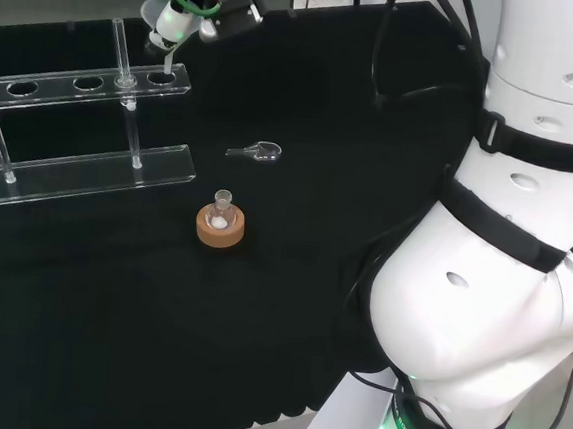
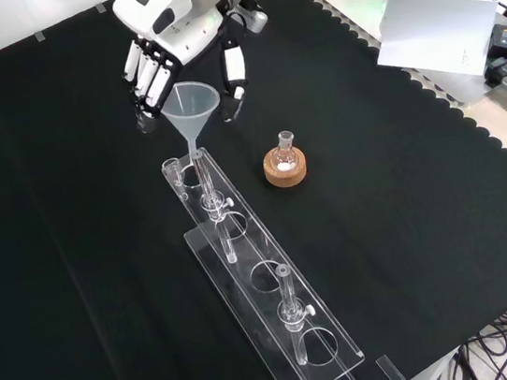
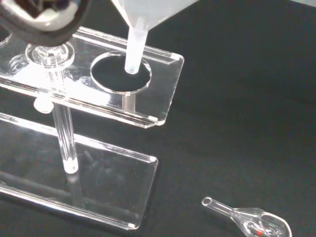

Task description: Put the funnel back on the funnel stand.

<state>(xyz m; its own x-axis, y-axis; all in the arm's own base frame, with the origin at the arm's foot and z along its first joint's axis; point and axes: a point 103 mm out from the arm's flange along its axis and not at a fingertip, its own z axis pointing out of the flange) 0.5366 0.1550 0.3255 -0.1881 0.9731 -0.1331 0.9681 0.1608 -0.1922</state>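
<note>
Funnel (image 2: 190, 104): translucent white plastic, wide cone w/ narrow stem, upright, stem tip at the end hole of the clear acrylic funnel stand (image 2: 265, 287). Hand (image 2: 164, 56) grips the cone rim btwn curled fingers and thumb. Nearby on black cloth (image 2: 403, 178): small flask (image 2: 285, 152) on cork ring (image 2: 286, 169), and a small glass piece (image 3: 249, 222) lying flat.

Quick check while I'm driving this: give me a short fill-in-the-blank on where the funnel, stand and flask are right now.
1. The funnel has its stem above the ____ hole of the clear funnel stand.
2. The small flask sits upright in a ____ ring.
3. The hand has its fingers curled round the ____.

Missing words: end; cork; funnel
</note>
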